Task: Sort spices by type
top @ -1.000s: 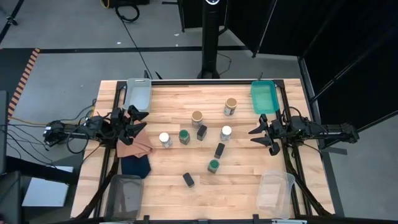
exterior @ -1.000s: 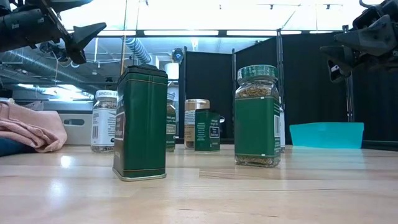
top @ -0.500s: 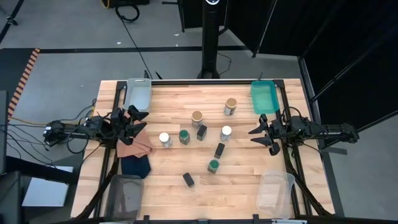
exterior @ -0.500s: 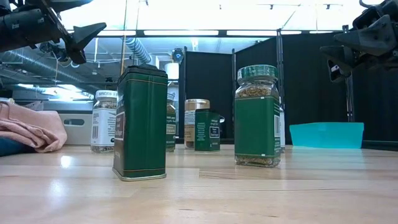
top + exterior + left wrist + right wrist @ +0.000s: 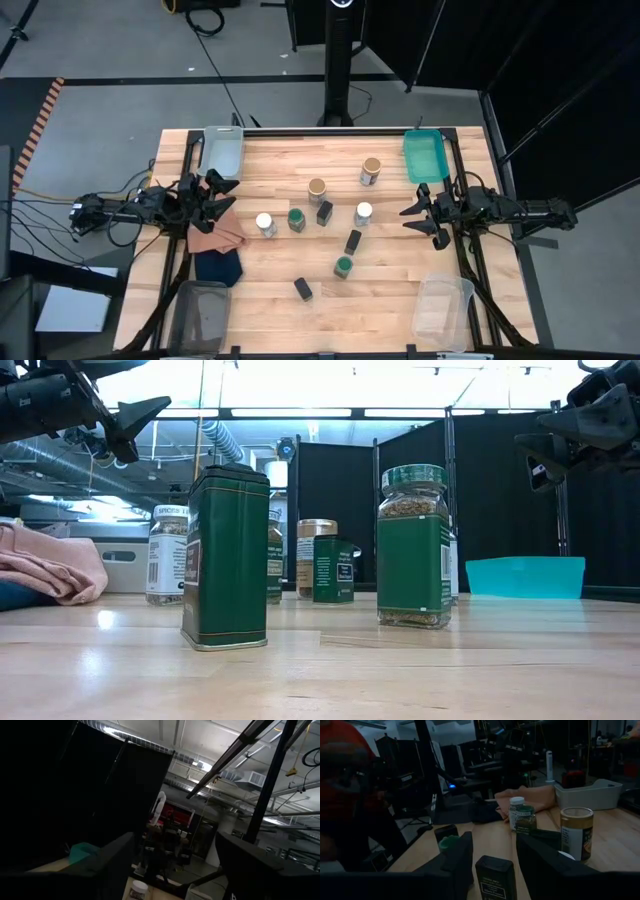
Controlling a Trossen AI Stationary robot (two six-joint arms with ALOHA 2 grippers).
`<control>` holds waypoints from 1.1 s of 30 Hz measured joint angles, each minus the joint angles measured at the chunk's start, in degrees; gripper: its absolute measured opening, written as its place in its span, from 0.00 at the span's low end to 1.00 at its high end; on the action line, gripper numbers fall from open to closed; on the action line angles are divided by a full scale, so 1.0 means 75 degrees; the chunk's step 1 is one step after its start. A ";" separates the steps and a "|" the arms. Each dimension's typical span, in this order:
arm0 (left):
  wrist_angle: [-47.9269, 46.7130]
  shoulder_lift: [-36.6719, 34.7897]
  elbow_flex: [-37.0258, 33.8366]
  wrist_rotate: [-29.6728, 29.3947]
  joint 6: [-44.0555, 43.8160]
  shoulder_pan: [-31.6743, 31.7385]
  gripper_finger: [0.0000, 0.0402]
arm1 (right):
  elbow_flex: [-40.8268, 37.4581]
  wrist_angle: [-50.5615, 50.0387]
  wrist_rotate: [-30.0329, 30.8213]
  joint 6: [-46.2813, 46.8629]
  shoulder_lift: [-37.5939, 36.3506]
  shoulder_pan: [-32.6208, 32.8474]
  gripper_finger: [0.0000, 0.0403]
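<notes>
The 9 spices sat upright and unsorted mid-table: 2 tan-lidded jars (image 5: 371, 171) toward the far edge, the 2nd (image 5: 317, 189) just inboard of it, 2 white-lidded jars (image 5: 265, 224) and (image 5: 363, 213), 2 green-lidded jars (image 5: 296, 219) and (image 5: 343, 266), and 3 black tins (image 5: 324, 212), (image 5: 353, 241), (image 5: 302, 289). You'd have found the jars rigid and likely light, with smooth labelled sides that I'd judge slippery, and breakable if they were glass, so moderate squeeze only. Best hold looked like the body just under the lid, or across the lid itself from above. The tins (image 5: 227, 558) were tall, narrow and stiff; I'd pinch across the 2 broad faces, since they looked easy to tip. The green jar, black tin and tan jar near centre stood close together, so you'd have had little finger clearance there. Left gripper (image 5: 215, 193) hovered over the brown cloth (image 5: 214, 236) at the left edge, fingers spread wide, holding nothing. Right gripper (image 5: 421, 214) hovered at the right edge near the teal tray (image 5: 424, 156), fingers parted with a visible gap, also empty. A navy cloth (image 5: 217, 265) lay just beside the brown one.
</notes>
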 joint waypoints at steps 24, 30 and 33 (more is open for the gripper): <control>0.0000 0.0003 0.0000 0.0000 0.0000 0.0001 0.71 | 0.0000 -0.0002 -0.0001 0.0000 -0.0001 0.0000 0.40; 0.0075 0.0003 0.0003 -0.0032 0.0261 0.0003 0.71 | 0.0000 -0.0001 0.0001 0.0000 0.0000 0.0000 0.40; 0.0090 0.0003 0.0000 -0.0056 0.0461 0.0003 0.71 | 0.0000 -0.0001 0.0001 0.0000 -0.0002 -0.0003 0.40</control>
